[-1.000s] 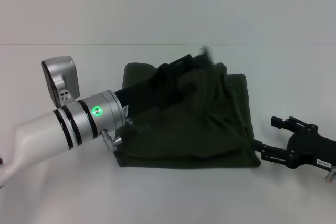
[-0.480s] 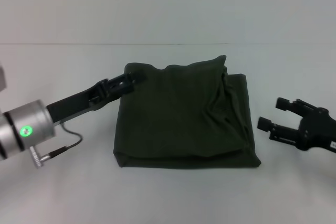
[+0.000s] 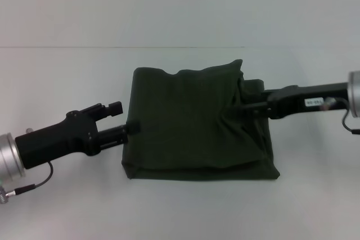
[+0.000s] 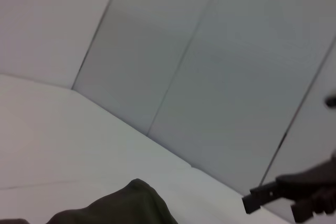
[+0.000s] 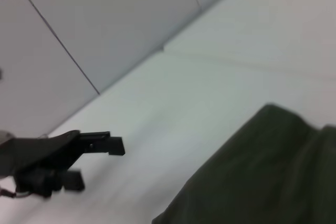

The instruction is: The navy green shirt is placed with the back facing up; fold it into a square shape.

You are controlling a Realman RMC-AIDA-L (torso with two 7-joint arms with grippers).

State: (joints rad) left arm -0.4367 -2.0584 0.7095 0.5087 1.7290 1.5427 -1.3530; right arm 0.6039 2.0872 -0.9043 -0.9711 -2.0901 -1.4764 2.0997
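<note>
Right gripper (image 3: 243, 107) now reaching onto navy green shirt (image 3: 191, 122) at centre right (fingers' spread unclear), left gripper (image 3: 125, 121) lowered to its left edge, fingers parted, wrist views add wall panels (image 4: 220, 66).

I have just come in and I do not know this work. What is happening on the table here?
A two-armed robot is folding a navy green shirt on a white table. The shirt already lies as a roughly square bundle. The left hand is at the bundle's left edge, fingers apart. The right hand reaches over the right side, at the fabric there.
</note>
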